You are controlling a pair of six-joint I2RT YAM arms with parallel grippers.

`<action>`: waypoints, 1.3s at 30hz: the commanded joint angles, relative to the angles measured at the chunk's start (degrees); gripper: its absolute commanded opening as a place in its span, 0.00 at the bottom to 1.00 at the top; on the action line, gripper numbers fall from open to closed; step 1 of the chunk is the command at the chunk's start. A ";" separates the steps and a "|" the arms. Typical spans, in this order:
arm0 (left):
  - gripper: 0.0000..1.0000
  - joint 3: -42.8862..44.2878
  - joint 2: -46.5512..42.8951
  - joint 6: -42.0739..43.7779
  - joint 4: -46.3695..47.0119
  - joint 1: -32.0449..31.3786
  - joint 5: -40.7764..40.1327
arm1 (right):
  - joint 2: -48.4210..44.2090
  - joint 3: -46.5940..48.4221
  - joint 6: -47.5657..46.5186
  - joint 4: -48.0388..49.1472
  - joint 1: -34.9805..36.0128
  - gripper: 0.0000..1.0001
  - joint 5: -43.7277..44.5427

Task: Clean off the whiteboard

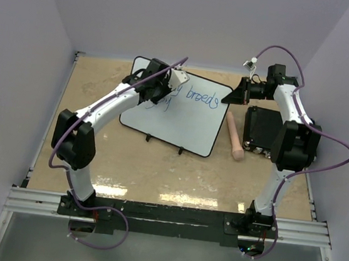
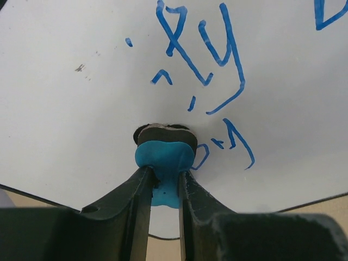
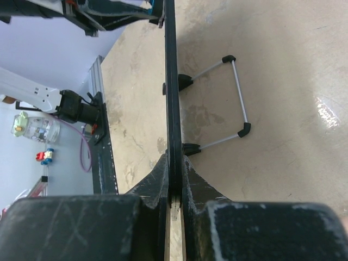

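Observation:
The whiteboard (image 1: 188, 122) lies in the middle of the table with blue handwriting (image 1: 202, 98) near its far edge. My left gripper (image 1: 157, 92) is over the board's far left part. In the left wrist view this gripper (image 2: 165, 180) is shut on a blue eraser (image 2: 164, 157) whose black felt presses on the white surface (image 2: 81, 109), beside blue strokes (image 2: 217, 54). My right gripper (image 1: 235, 96) is at the board's far right corner. In the right wrist view it (image 3: 174, 171) is shut on the board's black rim (image 3: 171, 81), seen edge-on.
A black rectangular box (image 1: 264, 129) sits right of the board under the right arm. A wooden stick (image 1: 235, 139) lies between box and board. The board's wire stand (image 3: 239, 98) rests on the tabletop. Walls close in the left, back and right.

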 commanded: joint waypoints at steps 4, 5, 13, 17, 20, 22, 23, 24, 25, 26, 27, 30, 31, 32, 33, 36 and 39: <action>0.00 22.30 9.75 0.31 -1.81 -0.63 0.16 | -1.44 0.86 -5.05 1.88 1.91 0.00 1.80; 0.00 25.28 10.46 0.66 -1.73 -0.63 0.42 | -1.61 0.69 -5.05 1.80 1.91 0.00 1.80; 0.00 24.62 11.61 1.46 -3.05 -2.21 3.31 | -1.97 0.60 -4.79 1.97 1.91 0.00 1.54; 0.00 11.73 6.87 3.56 -1.55 -4.58 4.11 | -2.14 0.51 -4.70 2.06 1.91 0.00 1.62; 0.00 6.08 4.49 3.22 -1.46 -5.99 4.11 | -2.23 0.51 -4.70 2.15 1.91 0.00 1.62; 0.00 4.75 3.96 2.87 -1.99 -6.43 2.98 | -2.41 0.42 -4.70 2.06 1.91 0.00 1.62; 0.00 4.57 3.96 2.43 -2.17 -6.52 2.36 | -2.32 0.34 -4.70 2.06 1.91 0.00 1.62; 0.00 5.09 4.48 2.25 -2.78 -6.61 1.83 | -2.32 0.25 -4.70 2.23 1.91 0.00 1.71; 0.00 5.79 4.92 1.90 -3.04 -6.61 1.13 | -2.32 0.07 -4.70 2.41 1.91 0.00 1.89; 0.00 8.23 5.54 1.72 -3.31 -6.61 0.43 | -2.32 0.07 -4.70 2.41 1.91 0.00 1.98; 0.00 9.82 6.67 1.81 -3.57 -6.61 -0.36 | -2.32 -0.01 -4.96 2.32 1.91 0.00 1.89; 0.00 18.08 10.27 1.46 -3.13 -6.52 -6.94 | -2.41 0.07 -5.22 2.15 1.91 0.00 1.89; 0.00 20.54 11.33 1.46 -3.22 -6.43 -9.83 | -2.32 -0.01 -5.23 2.15 1.91 0.00 1.89; 0.00 25.17 12.39 1.72 -3.31 -6.26 -11.08 | -2.49 -0.02 -5.23 2.15 1.91 0.00 1.98; 0.00 27.22 14.14 2.07 -3.40 -6.17 -11.96 | -2.58 -0.02 -5.23 2.15 1.91 0.00 2.06; 0.00 33.30 16.95 4.09 -3.49 -6.25 -14.95 | -2.93 -0.10 -5.31 2.23 1.91 0.00 2.42; 0.00 35.24 17.93 6.20 -2.87 -6.17 -17.77 | -3.28 -0.19 -5.23 2.23 1.91 0.00 2.50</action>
